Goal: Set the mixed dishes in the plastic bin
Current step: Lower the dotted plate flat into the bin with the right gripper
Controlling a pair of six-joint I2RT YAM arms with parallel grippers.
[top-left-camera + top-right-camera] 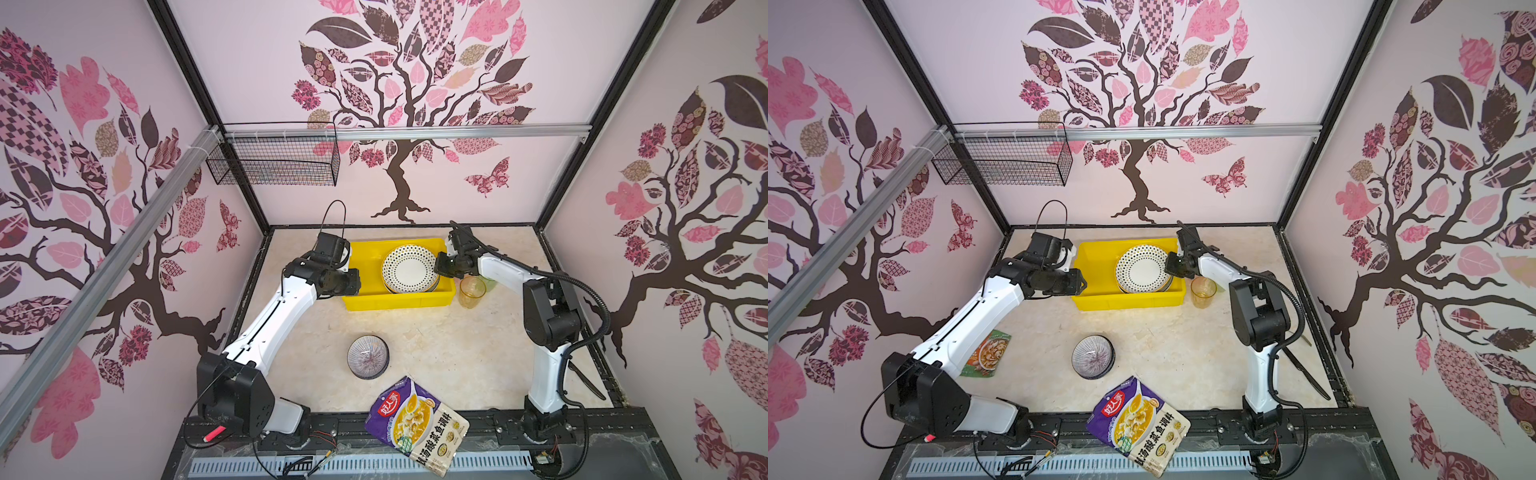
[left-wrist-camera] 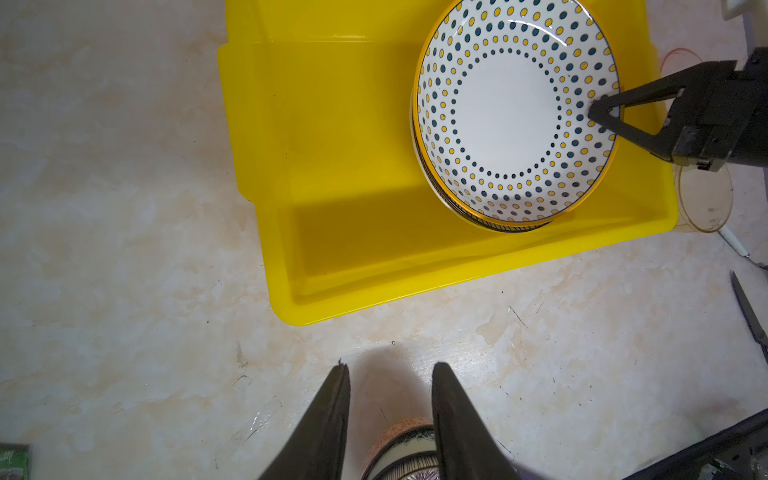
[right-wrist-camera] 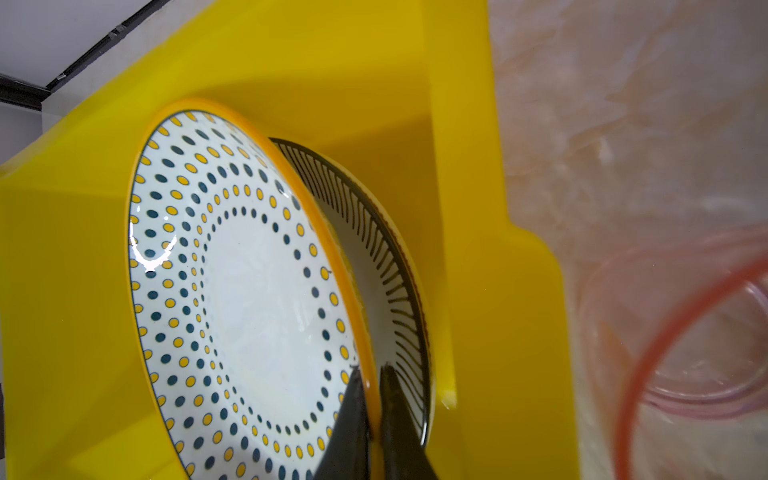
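The yellow plastic bin [image 1: 395, 301] [image 1: 1125, 301] stands at the back of the table. In it a dotted, yellow-rimmed plate [image 1: 409, 268] [image 2: 515, 112] [image 3: 249, 291] lies tilted over a black-lined plate [image 3: 395, 257]. My right gripper [image 3: 372, 374] [image 2: 594, 112] is shut on the dotted plate's right rim. My left gripper [image 2: 388, 368] [image 1: 355, 282] hovers open beside the bin's left end, holding nothing. A lined bowl [image 1: 368, 356] [image 1: 1093, 356] sits on the table in front of the bin. An amber tumbler [image 1: 471, 292] [image 1: 1203, 292] stands right of the bin, under the right arm.
A purple food pouch [image 1: 417, 424] overhangs the table's front edge. A green-orange packet [image 1: 986, 353] lies under the left arm. A black wire basket [image 1: 274, 160] hangs on the back rail. A dark utensil [image 1: 586, 380] lies by the right wall.
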